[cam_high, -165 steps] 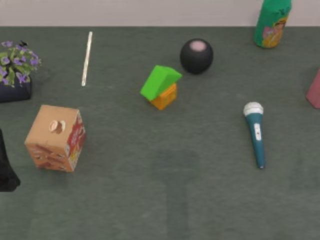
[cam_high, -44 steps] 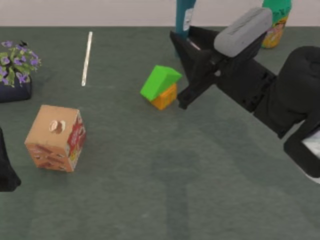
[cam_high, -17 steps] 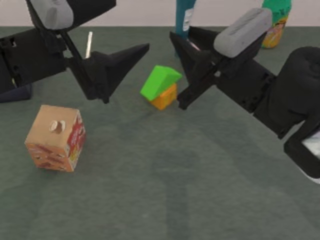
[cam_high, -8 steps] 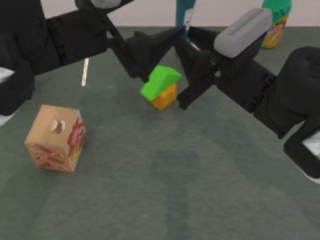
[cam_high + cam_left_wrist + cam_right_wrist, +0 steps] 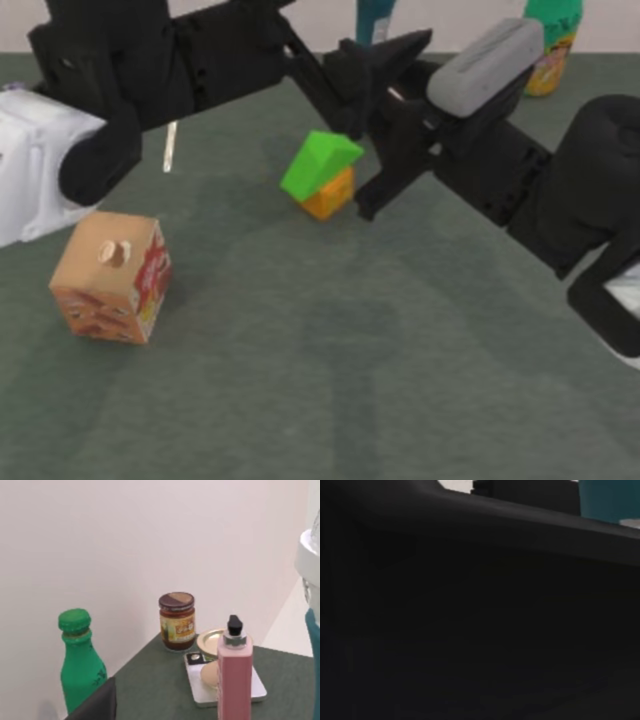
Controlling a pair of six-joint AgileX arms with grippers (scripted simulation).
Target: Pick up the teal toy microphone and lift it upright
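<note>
Near the table's far edge, the right gripper (image 5: 375, 95) is holding the teal toy microphone (image 5: 374, 20) upright, its handle rising out of the top view. The left gripper (image 5: 385, 55) is reaching just beside it; whether its fingers are parted cannot be told. The right wrist view is dark.

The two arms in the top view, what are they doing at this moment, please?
The right gripper holds the teal toy microphone upright above the back of the table. The left gripper reaches in beside it, near the handle, above the green and orange blocks. The cardboard box sits apart on the left.
</note>
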